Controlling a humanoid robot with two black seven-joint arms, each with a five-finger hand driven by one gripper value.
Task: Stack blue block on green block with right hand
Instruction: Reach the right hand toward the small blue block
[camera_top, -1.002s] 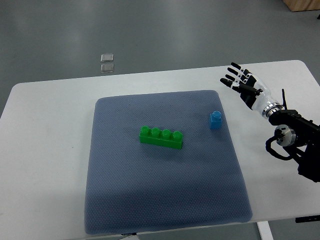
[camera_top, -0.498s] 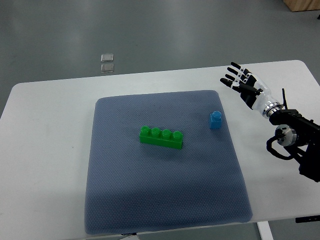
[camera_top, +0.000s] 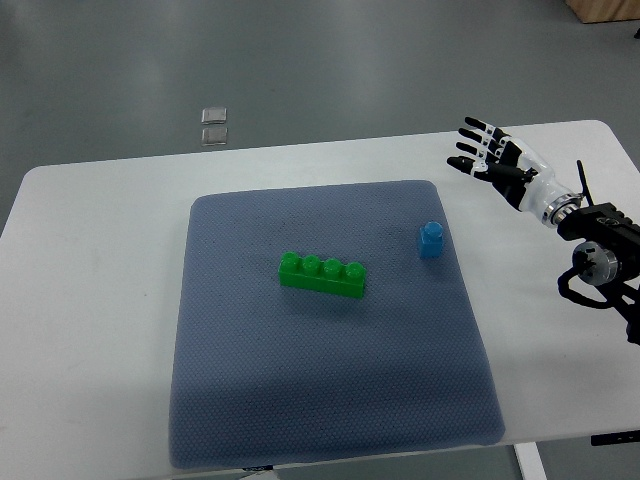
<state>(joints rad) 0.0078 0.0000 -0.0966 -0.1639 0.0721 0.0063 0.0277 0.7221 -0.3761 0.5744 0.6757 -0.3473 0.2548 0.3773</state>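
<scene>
Right hand drifting back and up; nothing grasped yet.

Your right hand (camera_top: 492, 155) has shifted slightly toward the table's (camera_top: 90, 300) far right corner since a second ago, fingers spread and holding nothing, so it is no closer to the pick. The blue block (camera_top: 431, 240) sits untouched near the mat's (camera_top: 330, 400) right edge, well apart from the hand. The green block (camera_top: 322, 275) lies at the mat's middle, its studs bare. You likely still need to bring the hand down over the blue block.
</scene>
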